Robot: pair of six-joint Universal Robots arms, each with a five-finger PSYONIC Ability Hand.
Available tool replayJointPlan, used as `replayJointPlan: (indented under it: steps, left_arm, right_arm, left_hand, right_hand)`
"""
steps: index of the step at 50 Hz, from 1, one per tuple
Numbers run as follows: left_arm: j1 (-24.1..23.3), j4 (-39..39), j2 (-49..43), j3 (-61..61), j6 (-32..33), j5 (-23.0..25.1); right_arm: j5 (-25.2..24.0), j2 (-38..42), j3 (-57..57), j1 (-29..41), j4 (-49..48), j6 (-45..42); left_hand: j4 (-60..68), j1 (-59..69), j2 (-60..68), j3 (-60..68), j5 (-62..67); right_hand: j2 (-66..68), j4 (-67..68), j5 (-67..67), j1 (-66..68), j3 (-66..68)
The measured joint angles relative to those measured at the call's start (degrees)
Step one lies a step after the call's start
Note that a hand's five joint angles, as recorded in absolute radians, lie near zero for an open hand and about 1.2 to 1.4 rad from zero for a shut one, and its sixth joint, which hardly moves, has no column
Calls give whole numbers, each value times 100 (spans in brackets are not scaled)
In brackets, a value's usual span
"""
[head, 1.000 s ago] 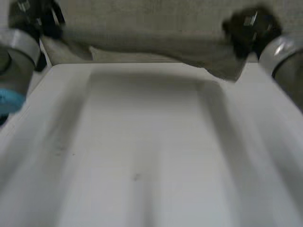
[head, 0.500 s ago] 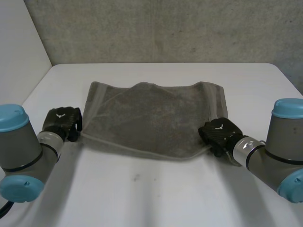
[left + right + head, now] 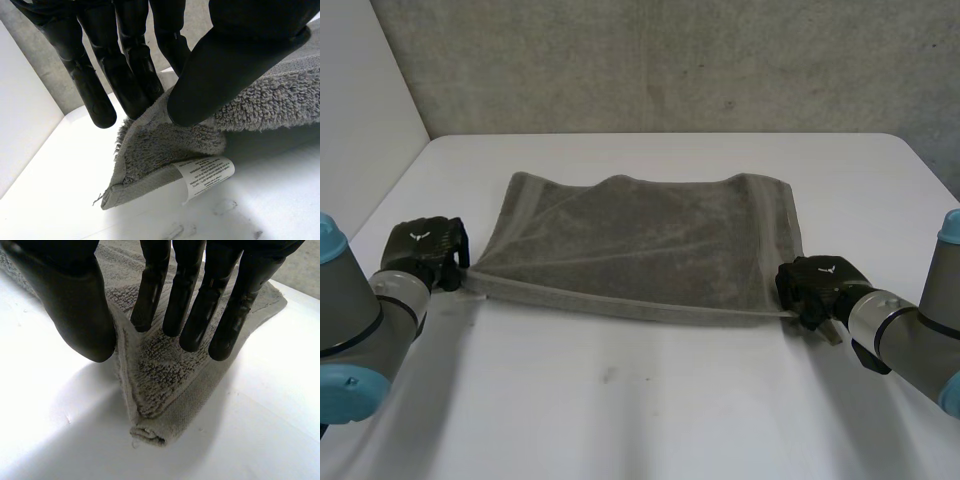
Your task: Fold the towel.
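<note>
White table (image 3: 640,420) in front of a rough grey wall (image 3: 670,60). Spread across the middle of the table, somewhat nearer its far edge: a grey terry-cloth towel (image 3: 640,240), its far hem a little wavy, its near hem drawn into a straight line between the two hands.

At the towel's near left corner, the black left hand (image 3: 420,250), clamped on the cloth, thumb on one face and fingers (image 3: 100,107) on the other. Just under that pinch, a small white printed care label (image 3: 207,175) hanging off the hem. At the near right corner, the black right hand (image 3: 818,280), likewise pinching, with a ridge of cloth caught between thumb and fingers (image 3: 190,315) and the corner's tip rolled on the table.

Judged to be still the spreading of the towel, near hem pulled taut and toward the robot. To do the fold well afterwards:

- Raise both corners together and level.
- Hold the hem taut enough not to sag, but without dragging the far half toward the near edge.
- Carry the hem over in one arc and lay each corner squarely on its far partner.
- Mind the wavy far hem when lining up.
- Let go only once the edges match, with the label tucked inside.
</note>
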Motion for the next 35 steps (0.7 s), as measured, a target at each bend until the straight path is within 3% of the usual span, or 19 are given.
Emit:
replayJointPlan:
  steps: [4, 11, 18, 23, 30, 35]
  left_arm:
    - [25, 0, 18, -13, 3, 5]
    - [49, -24, 73, -44, 13, 7]
    - [41, -109, 314, -255, 80, 17]
    - [20, -379, 738, -627, 190, 37]
    - [-9, -1039, 1638, -1326, 700, 93]
    - [-42, -1272, 2289, -1759, 1110, 329]
  right_arm:
    - [6, 1, -4, -15, 1, 23]
    - [-5, -134, -19, -121, 85, -4]
    - [-60, -938, -5, -225, 673, -616]
    - [-150, -1784, 64, -580, 1631, -1530]
    - [-206, -2865, 129, -1168, 3197, -2971]
    - [-242, -3498, 129, -1480, 3726, -3547]
  left_hand:
    - [0, 0, 0, 0, 0]
    - [0, 0, 0, 0, 0]
    - [0, 0, 0, 0, 0]
    - [0, 0, 0, 0, 0]
    - [0, -1, 0, 0, 0]
    - [0, 5, 0, 0, 0]
  right_hand:
    - [21, 30, 56, 56, 30]
    - [2715, 2754, 2913, 2873, 2767]
    - [2725, 2822, 2960, 2880, 2825]
    - [2725, 2822, 2960, 2880, 2825]
    - [2725, 2822, 2960, 2881, 2825]
    - [2725, 2822, 2960, 2881, 2825]
